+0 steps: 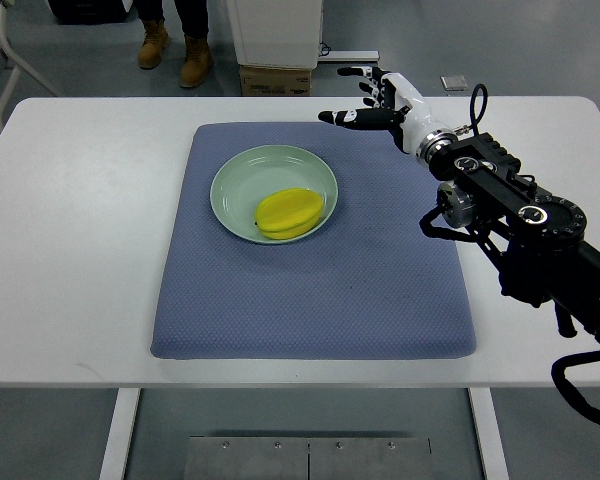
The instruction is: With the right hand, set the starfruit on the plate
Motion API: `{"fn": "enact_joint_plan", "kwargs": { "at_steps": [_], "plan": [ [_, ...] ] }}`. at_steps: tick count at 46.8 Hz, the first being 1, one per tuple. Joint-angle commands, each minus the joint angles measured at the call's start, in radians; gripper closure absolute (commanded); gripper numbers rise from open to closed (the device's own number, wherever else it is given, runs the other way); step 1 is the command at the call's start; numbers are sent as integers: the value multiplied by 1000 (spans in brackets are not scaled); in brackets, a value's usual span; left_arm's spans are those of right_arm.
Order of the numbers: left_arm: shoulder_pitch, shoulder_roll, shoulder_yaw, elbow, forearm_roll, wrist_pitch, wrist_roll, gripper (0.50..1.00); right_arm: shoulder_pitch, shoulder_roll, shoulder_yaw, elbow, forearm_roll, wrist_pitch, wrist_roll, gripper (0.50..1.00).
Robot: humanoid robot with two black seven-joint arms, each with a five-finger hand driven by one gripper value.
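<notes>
While looking from the near edge outward: white table [70, 300] first, with a blue-grey mat [310, 300] spread flat across its middle. Further in, toward the mat's far left part, a pale green plate [230, 175], and lying inside it, on the right-hand half, the yellow starfruit [288, 213], flat on its side. Over on the right, a black arm [520, 230] coming in from the edge and reaching up to the mat's far right corner. Ending in the right hand [378, 105], fingers spread loose, gripping nothing, well apart from the plate. Way back on the floor, a cardboard box [275, 79] and somebody's tan boots [175, 52].
</notes>
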Motion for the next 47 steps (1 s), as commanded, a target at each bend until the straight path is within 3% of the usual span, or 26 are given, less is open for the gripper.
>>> {"fn": "enact_joint_plan", "kwargs": {
  "at_steps": [1, 23, 47],
  "plan": [
    [0, 0, -1, 0, 0, 0, 0, 500, -14, 0, 29, -2, 27, -14, -5, 500],
    [0, 0, 1, 0, 0, 0, 0, 500, -112, 0, 204, 4, 36, -25, -16, 500],
    [0, 0, -1, 0, 0, 0, 0, 500, -146, 0, 215, 17, 51, -25, -11, 500]
  ]
}}
